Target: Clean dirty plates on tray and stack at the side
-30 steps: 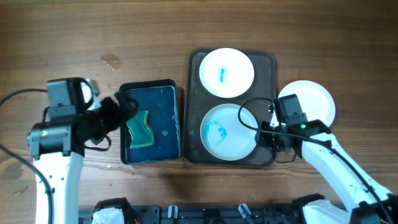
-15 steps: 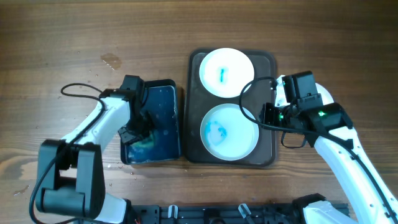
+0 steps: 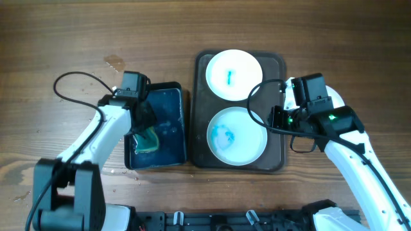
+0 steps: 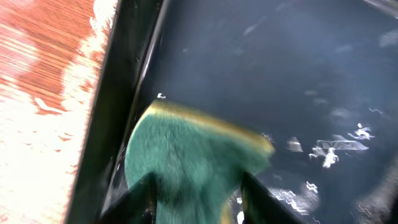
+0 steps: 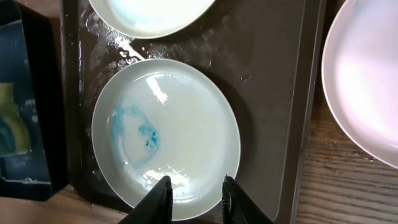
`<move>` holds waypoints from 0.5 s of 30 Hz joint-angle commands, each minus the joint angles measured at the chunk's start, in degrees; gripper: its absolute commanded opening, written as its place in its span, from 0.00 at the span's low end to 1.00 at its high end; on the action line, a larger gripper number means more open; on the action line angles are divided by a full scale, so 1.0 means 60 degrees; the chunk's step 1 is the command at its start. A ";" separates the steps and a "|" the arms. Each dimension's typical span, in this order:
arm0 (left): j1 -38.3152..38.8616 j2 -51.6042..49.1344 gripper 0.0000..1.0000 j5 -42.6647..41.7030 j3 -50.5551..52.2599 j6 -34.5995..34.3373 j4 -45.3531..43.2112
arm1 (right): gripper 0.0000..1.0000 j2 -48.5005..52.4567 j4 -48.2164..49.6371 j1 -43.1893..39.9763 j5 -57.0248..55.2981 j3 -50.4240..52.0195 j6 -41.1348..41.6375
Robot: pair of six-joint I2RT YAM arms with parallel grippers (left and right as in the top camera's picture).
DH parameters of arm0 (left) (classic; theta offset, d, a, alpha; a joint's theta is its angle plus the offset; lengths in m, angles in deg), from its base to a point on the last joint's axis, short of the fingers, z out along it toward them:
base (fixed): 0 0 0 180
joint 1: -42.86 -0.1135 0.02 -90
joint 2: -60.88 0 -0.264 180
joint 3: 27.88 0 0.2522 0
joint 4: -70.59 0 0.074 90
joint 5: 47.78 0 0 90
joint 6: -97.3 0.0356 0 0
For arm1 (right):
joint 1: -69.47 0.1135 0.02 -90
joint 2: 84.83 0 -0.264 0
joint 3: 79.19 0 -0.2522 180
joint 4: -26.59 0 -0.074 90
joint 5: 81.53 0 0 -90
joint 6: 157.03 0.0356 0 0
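Left gripper [image 4: 199, 202] is closed on the green sponge [image 4: 186, 155] inside the dark blue tray [image 4: 261, 74]. Right gripper [image 5: 194, 199] hangs partly open and empty above the near plate [image 5: 180, 124], which is blue-smeared and lies on the brown tray [image 5: 267, 93]. Beside it lies the far plate [image 3: 233, 74], blue-streaked. A third plate [image 5: 367, 81] rests on the table [image 5: 311, 186] just right of that tray.

Brown tray [image 3: 273, 64], two blue-smeared white plates [image 3: 234, 75] inside, plain third plate [image 5: 367, 81] beside it
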 commanded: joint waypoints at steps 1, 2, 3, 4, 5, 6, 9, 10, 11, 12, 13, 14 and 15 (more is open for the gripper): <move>0.0029 -0.0616 0.04 0.0219 0.0255 0.0076 -0.0277 | 0.27 -0.0015 0.0015 0.0022 0.0153 -0.0076 0.0062; 0.0029 -0.0605 0.04 0.0182 0.0222 0.0153 -0.0222 | 0.27 -0.0015 0.0015 0.0022 0.0153 -0.0076 0.0058; 0.0025 -0.0506 0.04 -0.0055 0.0102 0.0401 -0.0098 | 0.27 -0.0015 0.0004 0.0022 0.0153 -0.0076 0.0062; 0.0025 -0.0397 0.04 -0.0277 -0.0080 0.0554 0.0098 | 0.27 -0.0015 -0.0018 0.0022 0.0153 -0.0076 0.0055; 0.0025 -0.0186 0.04 -0.0466 -0.0426 0.0565 0.0539 | 0.27 -0.0015 -0.0047 0.0022 0.0149 -0.0076 0.0055; 0.0029 0.0102 0.11 -0.0576 -0.0885 0.0565 0.1111 | 0.27 -0.0015 -0.0087 0.0022 0.0076 -0.0076 0.0080; 0.0025 0.0827 0.41 -0.0699 -0.1541 0.0561 0.2404 | 0.27 -0.0015 -0.0404 0.0018 -0.1209 -0.0076 0.1104; 0.0029 0.0929 0.42 -0.0871 -0.1541 0.0561 0.2772 | 0.31 -0.0015 -0.0357 0.0018 -0.1217 -0.0047 0.1078; 0.0029 0.0885 0.41 -0.0885 -0.1483 0.0561 0.3053 | 0.33 0.0033 -0.0350 0.0022 -0.1075 -0.0033 0.0729; 0.0029 0.0805 0.40 -0.0860 -0.1308 0.0546 0.3031 | 0.36 0.0102 -0.0350 0.0022 -0.0849 -0.0033 0.0382; 0.0029 0.0736 0.41 -0.0849 -0.1133 0.0528 0.2892 | 0.36 0.0160 -0.0350 0.0022 -0.0535 -0.0033 0.0011; 0.0029 0.0616 0.40 -0.0838 -0.0608 0.0528 0.2302 | 0.37 0.0313 -0.0379 0.0022 -0.0058 -0.0033 -0.0368; 0.0029 0.0565 0.38 -0.0841 -0.0288 0.0525 0.1898 | 0.37 0.0452 -0.0404 0.0022 0.0153 -0.0029 -0.0488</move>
